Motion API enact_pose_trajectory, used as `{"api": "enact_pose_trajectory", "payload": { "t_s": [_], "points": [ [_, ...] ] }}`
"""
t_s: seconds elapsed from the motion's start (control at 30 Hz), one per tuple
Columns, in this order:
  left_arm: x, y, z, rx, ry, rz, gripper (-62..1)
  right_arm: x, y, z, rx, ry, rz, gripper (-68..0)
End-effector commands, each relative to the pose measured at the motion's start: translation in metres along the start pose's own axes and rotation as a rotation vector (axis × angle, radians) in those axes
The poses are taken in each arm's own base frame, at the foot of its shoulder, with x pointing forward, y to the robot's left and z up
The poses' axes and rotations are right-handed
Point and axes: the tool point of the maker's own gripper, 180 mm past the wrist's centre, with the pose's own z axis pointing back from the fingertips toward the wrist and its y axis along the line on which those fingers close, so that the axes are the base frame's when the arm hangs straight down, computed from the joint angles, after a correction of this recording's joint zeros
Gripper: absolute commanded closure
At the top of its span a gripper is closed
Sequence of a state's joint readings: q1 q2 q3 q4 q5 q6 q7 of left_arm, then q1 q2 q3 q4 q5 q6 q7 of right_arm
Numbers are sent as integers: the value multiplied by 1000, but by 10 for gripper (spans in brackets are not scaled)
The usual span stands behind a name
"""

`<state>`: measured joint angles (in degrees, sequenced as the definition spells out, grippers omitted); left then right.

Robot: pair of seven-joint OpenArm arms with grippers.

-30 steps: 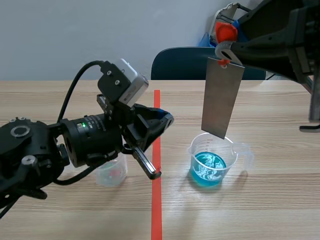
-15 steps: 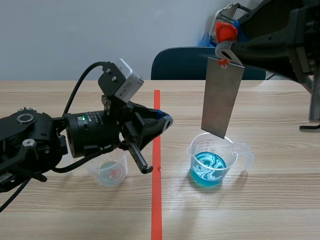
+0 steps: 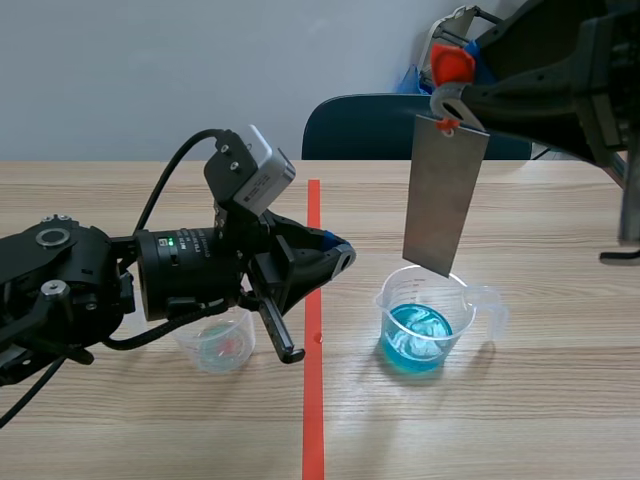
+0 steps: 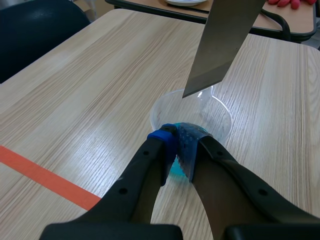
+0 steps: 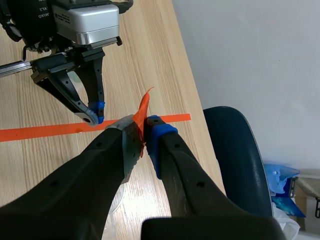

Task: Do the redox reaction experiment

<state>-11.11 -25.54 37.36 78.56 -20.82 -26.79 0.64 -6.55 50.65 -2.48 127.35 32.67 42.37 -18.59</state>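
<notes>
Metal strip: A flat grey metal strip (image 3: 445,195) hangs upright in the upper right of the frame. Its lower edge is about level with the beaker's rim and looks clear of the liquid.
Suspension: The strip hangs from an orange tab (image 5: 144,107). The fingers of the right gripper (image 5: 145,131) are closed on that tab and pinch it.
Beaker: A clear beaker (image 3: 425,320) stands right of centre on the tabletop (image 3: 540,400), directly under the strip. It holds a shallow pool of blue liquid (image 3: 418,332).
Left gripper: The left gripper (image 4: 178,142) is at centre frame, just beside the beaker and pointing towards it. Its fingers are pressed together with nothing between them.
Second vessel: A small clear cup (image 3: 218,342) stands at lower left, partly behind the left arm. Its contents are too faint to identify.
Surroundings: A red tape line (image 3: 313,400) runs down the middle of the tabletop, and a dark chair (image 3: 360,125) stands behind it.
Step in hand (judgement): The strip is positioned over the solution and immersion has not yet begun.
Next move (judgement): Lower the strip straight down, keeping it inside the rim until its end is in the blue liquid. Any swing could knock the light beaker.
</notes>
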Motion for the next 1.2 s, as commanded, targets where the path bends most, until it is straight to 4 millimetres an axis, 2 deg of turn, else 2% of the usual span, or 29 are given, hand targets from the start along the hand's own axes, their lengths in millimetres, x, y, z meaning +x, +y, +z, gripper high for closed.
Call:
{"api": "enact_pose_trajectory", "payload": {
  "t_s": [0.0,0.2,0.37,0.47,0.7,1.17],
  "points": [
    [16,-4,-4,-10,-50,-5,-32,4,-4,2,-4,-7,19,-6],
    [19,-2,6,-13,-38,-43,-31,4,-4,2,-4,-6,18,-6],
    [30,-2,28,-25,-36,-67,-29,3,-4,2,-4,-3,18,-6],
    [29,-3,42,-19,-17,-50,-27,3,-4,2,-4,-3,18,-6],
    [13,6,73,141,40,28,-27,2,-4,2,-4,2,18,-6],
    [14,-18,121,466,-8,147,-27,2,-4,2,-4,5,18,-6]
  ]
}}
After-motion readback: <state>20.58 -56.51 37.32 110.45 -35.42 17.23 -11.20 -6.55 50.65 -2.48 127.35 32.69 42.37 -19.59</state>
